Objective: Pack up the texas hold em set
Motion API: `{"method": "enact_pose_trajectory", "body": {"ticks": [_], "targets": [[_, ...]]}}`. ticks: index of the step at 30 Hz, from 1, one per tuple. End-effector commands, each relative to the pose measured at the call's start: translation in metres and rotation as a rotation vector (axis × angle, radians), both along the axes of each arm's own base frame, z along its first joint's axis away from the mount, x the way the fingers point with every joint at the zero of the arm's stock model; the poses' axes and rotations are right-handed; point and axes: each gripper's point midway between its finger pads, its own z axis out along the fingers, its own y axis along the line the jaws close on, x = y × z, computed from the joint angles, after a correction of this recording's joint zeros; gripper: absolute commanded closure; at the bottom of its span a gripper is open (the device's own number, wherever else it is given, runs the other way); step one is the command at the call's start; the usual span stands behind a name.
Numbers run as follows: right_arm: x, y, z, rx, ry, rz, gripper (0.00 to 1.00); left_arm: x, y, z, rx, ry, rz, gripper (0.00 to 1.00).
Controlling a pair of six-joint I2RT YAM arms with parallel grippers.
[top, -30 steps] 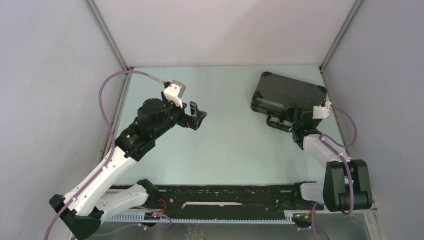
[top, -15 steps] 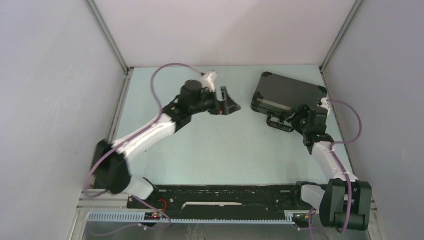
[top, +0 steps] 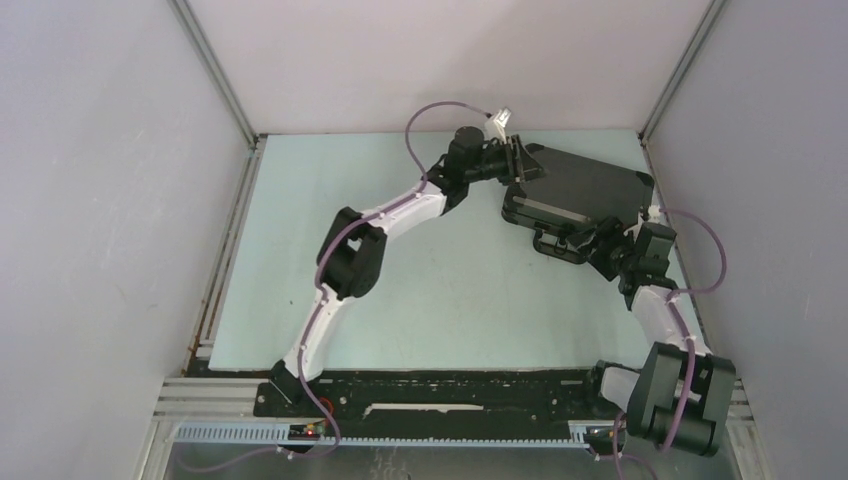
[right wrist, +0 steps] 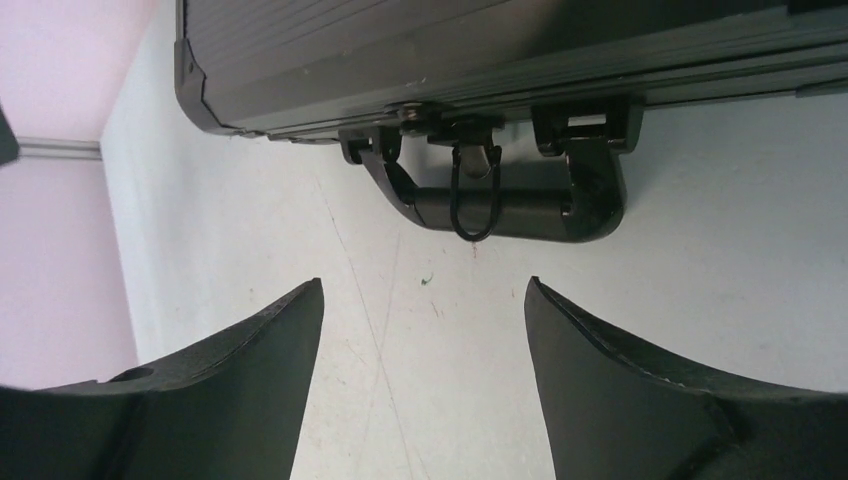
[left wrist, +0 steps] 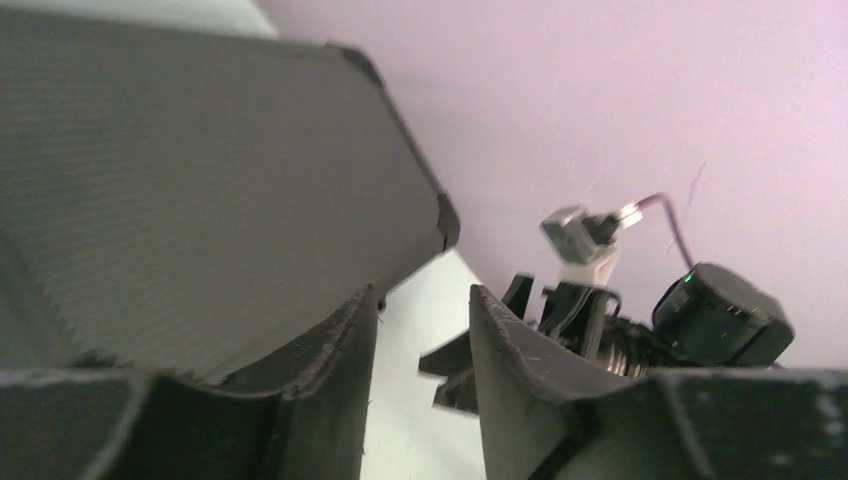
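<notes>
Currently flat and closed at the far right of the desk (top: 420, 290): the black briefcase (top: 580, 185), handle (right wrist: 500, 210) turned toward the near side. Left claw (left wrist: 425, 295) reaching in beside its far left corner, fingers partly apart, nothing between them. Right claw (right wrist: 420, 290) spread wide and empty, just short of the handle, not touching.

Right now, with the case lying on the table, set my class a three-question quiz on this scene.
1. True or false: the briefcase is closed.
2. Which gripper faces the handle? A: left. B: right.
3. Fill in: the jaws of the right gripper stand ____, with nothing between them.

Key: 1 true; 2 B; 3 open.
</notes>
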Motion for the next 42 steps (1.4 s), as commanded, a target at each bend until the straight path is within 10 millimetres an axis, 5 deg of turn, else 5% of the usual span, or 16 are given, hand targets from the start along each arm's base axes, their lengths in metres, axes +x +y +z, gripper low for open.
{"method": "enact_pose_trajectory", "body": {"ticks": [1,6,17,23,32,42], "targets": [[0.017,0.003,0.007,0.086,-0.057,0.025,0.19,0.014,-0.031,0.055,-0.14,-0.12,-0.007,0.6],[0.034,0.009,-0.003,0.144,-0.052,0.014,0.25,0.047,-0.036,0.003,-0.101,0.001,0.138,0.67],[0.051,0.014,-0.023,0.19,0.005,-0.018,0.44,0.03,-0.041,-0.05,-0.056,0.129,0.04,0.67],[0.044,0.004,-0.031,0.19,0.049,-0.088,0.35,0.042,-0.015,-0.106,0.008,0.344,0.124,0.78],[0.05,0.01,-0.036,0.394,0.028,-0.206,0.39,0.041,0.006,-0.143,0.096,0.469,0.183,0.85],[0.038,0.006,-0.061,0.385,0.116,-0.311,0.43,0.045,0.014,-0.142,0.119,0.449,0.219,0.83]]}}
